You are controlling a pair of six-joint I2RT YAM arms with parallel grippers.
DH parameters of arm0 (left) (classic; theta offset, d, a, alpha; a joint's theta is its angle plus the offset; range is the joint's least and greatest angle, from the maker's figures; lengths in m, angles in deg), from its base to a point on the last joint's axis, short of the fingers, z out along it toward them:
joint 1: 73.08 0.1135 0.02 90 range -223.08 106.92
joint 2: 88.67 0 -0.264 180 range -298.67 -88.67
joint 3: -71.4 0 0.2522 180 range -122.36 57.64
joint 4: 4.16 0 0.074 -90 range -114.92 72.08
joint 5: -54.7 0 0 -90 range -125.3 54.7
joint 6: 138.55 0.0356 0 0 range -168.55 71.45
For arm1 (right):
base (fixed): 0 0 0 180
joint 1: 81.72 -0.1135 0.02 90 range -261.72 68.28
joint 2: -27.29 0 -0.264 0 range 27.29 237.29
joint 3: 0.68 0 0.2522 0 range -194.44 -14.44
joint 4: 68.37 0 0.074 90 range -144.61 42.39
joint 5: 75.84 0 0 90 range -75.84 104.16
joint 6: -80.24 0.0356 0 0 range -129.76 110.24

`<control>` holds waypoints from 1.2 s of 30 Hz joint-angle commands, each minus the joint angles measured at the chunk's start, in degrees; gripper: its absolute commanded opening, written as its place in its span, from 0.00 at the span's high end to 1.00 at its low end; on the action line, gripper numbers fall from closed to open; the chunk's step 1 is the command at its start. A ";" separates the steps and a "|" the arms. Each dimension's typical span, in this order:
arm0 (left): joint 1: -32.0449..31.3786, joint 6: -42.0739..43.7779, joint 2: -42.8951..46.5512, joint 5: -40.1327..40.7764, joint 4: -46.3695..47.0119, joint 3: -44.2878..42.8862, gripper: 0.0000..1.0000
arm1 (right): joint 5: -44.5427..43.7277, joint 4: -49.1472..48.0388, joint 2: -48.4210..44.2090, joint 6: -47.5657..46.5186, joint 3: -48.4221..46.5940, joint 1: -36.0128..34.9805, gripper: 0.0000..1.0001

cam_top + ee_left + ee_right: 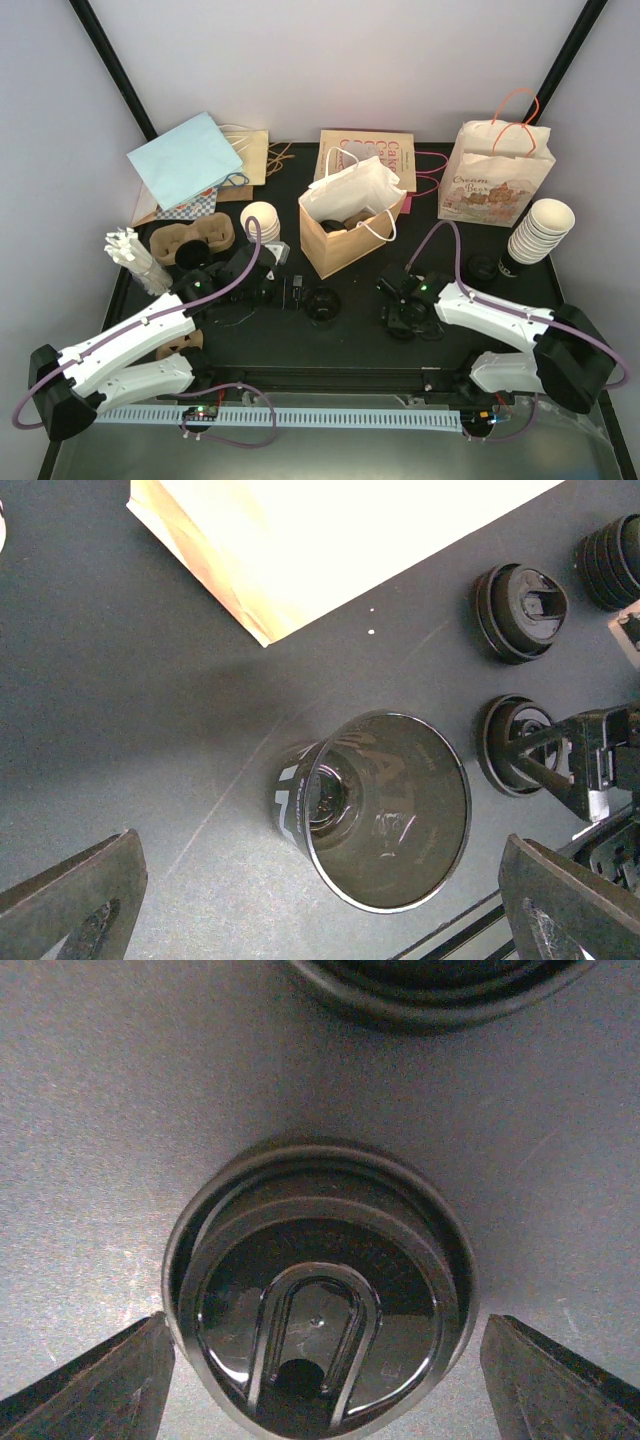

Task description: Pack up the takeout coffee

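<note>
Lid [318, 1295] for the coffee is lying just in front of the open paper bag [345, 240], between the wide-spread fingers of my right gripper [325, 1360]. My left gripper [320, 890] is wide too, empty, over an upright black cup [385, 810].

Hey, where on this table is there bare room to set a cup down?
Bare: the table in front of the upright dark cup; a smaller gap between the open bag and the right cup stack. Crowded: left side, around the carrier.
</note>
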 commanded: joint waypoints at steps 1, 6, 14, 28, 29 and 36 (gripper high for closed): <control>0.24 0.98 -0.32 -0.02 -1.42 -0.68 0.01 | -3.22 1.20 -3.04 1.02 -1.87 -0.35 0.14; 0.32 1.05 -0.62 -0.02 -1.38 -0.68 0.01 | -3.19 0.82 -4.65 0.74 -1.79 -0.42 0.13; 0.30 1.24 -0.80 -0.05 -1.36 -0.93 0.01 | -0.82 -1.58 0.82 -0.84 -1.85 -0.45 0.12; 0.41 1.33 -1.13 0.24 -1.71 -0.86 0.01 | -1.63 -3.44 3.94 -0.24 0.21 -0.46 0.16; 0.41 1.32 -1.11 0.19 -1.78 -0.86 0.01 | -1.38 -3.67 3.92 -0.08 0.49 -0.46 0.16; 0.37 1.27 -1.32 0.11 -1.90 -0.84 0.01 | -1.27 -4.11 4.28 0.06 0.98 -0.47 0.17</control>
